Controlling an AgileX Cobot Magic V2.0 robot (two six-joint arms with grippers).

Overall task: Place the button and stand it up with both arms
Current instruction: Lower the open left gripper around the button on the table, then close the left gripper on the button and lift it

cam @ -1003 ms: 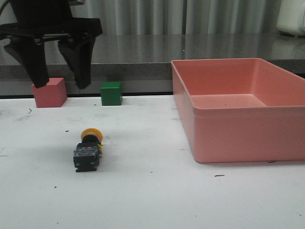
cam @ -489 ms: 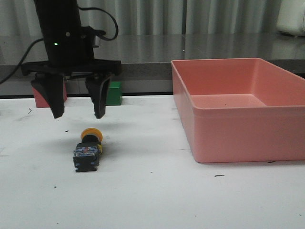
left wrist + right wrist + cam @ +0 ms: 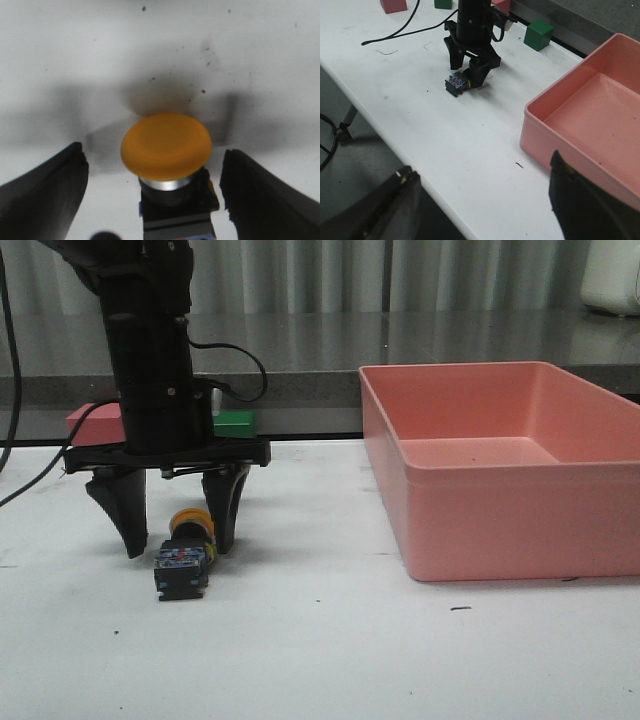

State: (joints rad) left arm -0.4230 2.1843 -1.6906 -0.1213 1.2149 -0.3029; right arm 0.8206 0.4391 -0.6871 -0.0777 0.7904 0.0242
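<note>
The button (image 3: pixel 184 555) lies on its side on the white table, yellow cap pointing away from the camera, black body with blue details toward it. My left gripper (image 3: pixel 178 530) is open and down at table level, one finger on each side of the button's cap end, not touching it. In the left wrist view the cap (image 3: pixel 166 146) sits between the two spread fingers (image 3: pixel 42 195). In the right wrist view the button (image 3: pixel 458 82) lies under the left arm. My right gripper (image 3: pixel 480 200) is open and empty, high above the table's near edge, out of the front view.
A large pink bin (image 3: pixel 505 465) stands on the right, also in the right wrist view (image 3: pixel 590 127). A green cube (image 3: pixel 236 423) and a pink cube (image 3: pixel 92 422) stand at the back behind the left arm. The table edge (image 3: pixel 395 145) runs close below my right gripper.
My left gripper has come down from above the button to table level, and its open fingers now straddle the button. The button has not moved.
</note>
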